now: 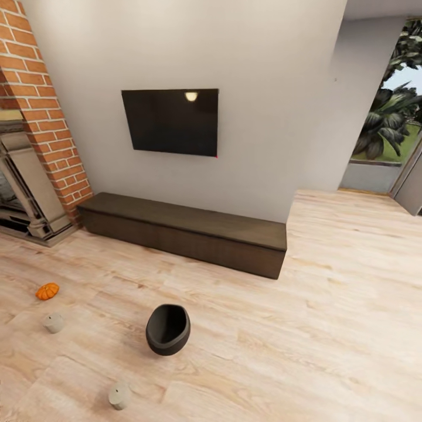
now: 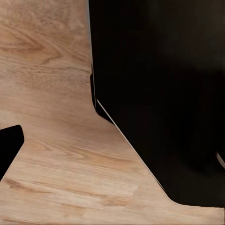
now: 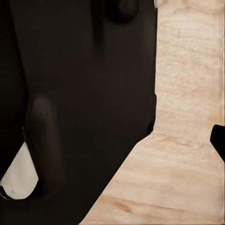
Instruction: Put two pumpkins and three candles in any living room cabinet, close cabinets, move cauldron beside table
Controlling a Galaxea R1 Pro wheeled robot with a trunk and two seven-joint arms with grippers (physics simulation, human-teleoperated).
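Observation:
The long dark-brown cabinet (image 1: 181, 234) stands against the wall under a television, its front panels shut. On the plank floor in front of it the dark cauldron (image 1: 168, 329) lies tilted, its mouth turned toward me. An orange pumpkin (image 1: 47, 291) sits at the far left. One cream candle (image 1: 53, 322) is just nearer than it, and another candle (image 1: 119, 395) lies near the bottom edge. The table is out of view. In each wrist view one dark fingertip (image 2: 9, 145) (image 3: 218, 138) shows at the frame's edge over bare floor, beside my black body.
A black television (image 1: 170, 121) hangs above the cabinet. A brick chimney (image 1: 41, 99) and a beige fireplace surround (image 1: 26, 187) stand at the left. A glazed opening with plants (image 1: 390, 117) is at the far right, with open floor (image 1: 328, 305) toward it.

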